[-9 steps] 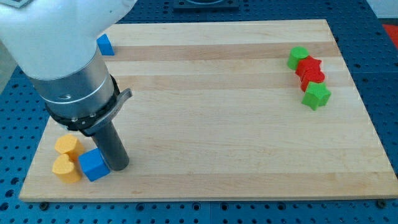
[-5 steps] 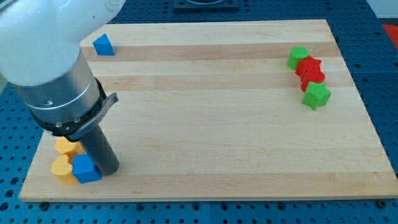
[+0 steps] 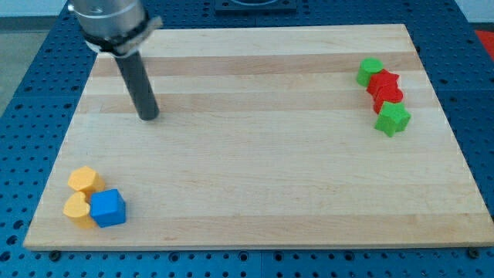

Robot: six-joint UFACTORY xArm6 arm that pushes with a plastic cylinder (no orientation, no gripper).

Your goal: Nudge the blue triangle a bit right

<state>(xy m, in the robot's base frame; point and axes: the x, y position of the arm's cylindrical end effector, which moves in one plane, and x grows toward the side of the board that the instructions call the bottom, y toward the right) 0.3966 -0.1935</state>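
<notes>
While my tip [image 3: 149, 116] rests on the pale wooden counter [image 3: 262, 154] in the upper left part of the view, it touches no block and stands well apart from all of them. It is a plain dark rod with no tool that opens or closes, and it holds nothing. No blue triangle shows anywhere in the view, and I cannot tell whether it lies hidden behind the arm's housing [image 3: 108, 19] at the view's top left. Near the view's bottom left corner, a blue cube [image 3: 107, 208] sits just beside two orange blocks, the upper orange block [image 3: 83, 180] and the lower orange block [image 3: 77, 209], the cube touching the lower one. Far across at the view's right, four blocks form a close column: a green block [image 3: 370, 71] at the top, then a red block [image 3: 383, 83], a second red block [image 3: 388, 97], and a lower green block [image 3: 394, 119].
</notes>
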